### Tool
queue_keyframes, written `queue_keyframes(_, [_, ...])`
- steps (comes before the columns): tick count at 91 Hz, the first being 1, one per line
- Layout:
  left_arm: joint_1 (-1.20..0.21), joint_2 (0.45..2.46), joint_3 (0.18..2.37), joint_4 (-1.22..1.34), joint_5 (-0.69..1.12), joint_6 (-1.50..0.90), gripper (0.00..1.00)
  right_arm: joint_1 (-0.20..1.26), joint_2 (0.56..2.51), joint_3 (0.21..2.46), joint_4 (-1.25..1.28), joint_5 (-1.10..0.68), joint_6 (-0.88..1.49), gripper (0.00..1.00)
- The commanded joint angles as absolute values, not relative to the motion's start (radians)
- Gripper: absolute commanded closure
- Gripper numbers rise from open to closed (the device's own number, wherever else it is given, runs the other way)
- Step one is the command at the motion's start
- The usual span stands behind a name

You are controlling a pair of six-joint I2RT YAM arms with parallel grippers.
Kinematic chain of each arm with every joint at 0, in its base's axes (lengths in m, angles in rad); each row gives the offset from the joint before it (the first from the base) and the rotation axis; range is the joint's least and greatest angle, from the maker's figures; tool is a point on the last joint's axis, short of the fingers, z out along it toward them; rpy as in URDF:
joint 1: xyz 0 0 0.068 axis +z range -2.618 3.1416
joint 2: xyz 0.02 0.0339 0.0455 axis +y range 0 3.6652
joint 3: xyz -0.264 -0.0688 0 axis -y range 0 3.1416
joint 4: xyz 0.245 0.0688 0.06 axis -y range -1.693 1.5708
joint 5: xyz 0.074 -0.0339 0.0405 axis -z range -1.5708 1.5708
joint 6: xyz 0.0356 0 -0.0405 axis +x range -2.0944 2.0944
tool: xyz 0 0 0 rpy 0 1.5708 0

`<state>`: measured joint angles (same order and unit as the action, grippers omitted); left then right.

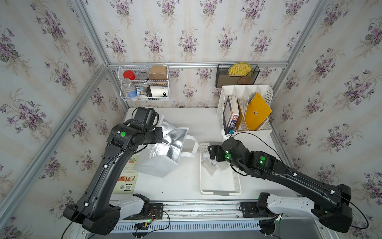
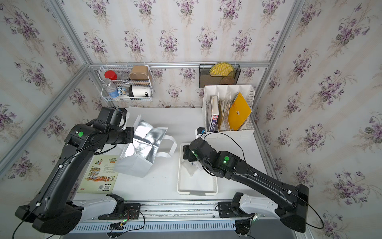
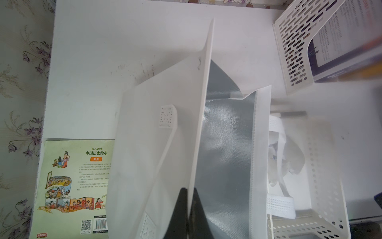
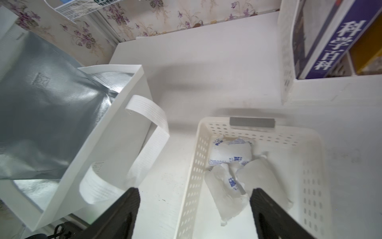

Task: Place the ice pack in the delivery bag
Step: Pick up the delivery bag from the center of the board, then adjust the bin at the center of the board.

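Translucent ice pack [image 4: 225, 192] partly behind right claw [image 4: 195, 190]

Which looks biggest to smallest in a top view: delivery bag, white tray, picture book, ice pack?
1. delivery bag and white tray: alike, and the bag stands nearer the camera, so unranked
2. picture book
3. ice pack

Matt white fabric delivery bag [image 1: 157, 165], shiny foil lining [image 1: 173, 142]; translucent plastic ice pack [image 4: 223, 196].
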<state>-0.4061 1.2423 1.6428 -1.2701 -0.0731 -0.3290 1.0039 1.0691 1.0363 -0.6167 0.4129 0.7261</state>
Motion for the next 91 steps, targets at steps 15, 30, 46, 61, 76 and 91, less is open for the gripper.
queue_keyframes(15, [-0.406, 1.245, 1.650, -1.297, -0.051, -0.381, 1.00, 0.775, 0.987, 0.797, -0.668, 0.341, 0.778, 0.05])
queue_keyframes(30, [-0.406, 1.236, 1.643, -1.302, -0.028, -0.394, 1.00, 0.682, 1.018, 0.709, -0.594, 0.301, 0.752, 0.04])
queue_keyframes(46, [-0.406, 1.236, 1.638, -1.298, 0.003, -0.413, 1.00, 0.610, 1.081, 0.659, -0.506, 0.243, 0.720, 0.08])
queue_keyframes(61, [-0.405, 1.256, 1.668, -1.328, -0.010, -0.437, 1.00, 0.517, 1.128, 0.642, -0.491, 0.268, 0.709, 0.15])
queue_keyframes(76, [-0.407, 1.256, 1.691, -1.344, -0.023, -0.453, 1.00, 0.441, 1.144, 0.648, -0.479, 0.290, 0.690, 0.22])
queue_keyframes(91, [-0.407, 1.255, 1.687, -1.322, -0.009, -0.464, 1.00, 0.351, 1.143, 0.656, -0.455, 0.267, 0.637, 0.24])
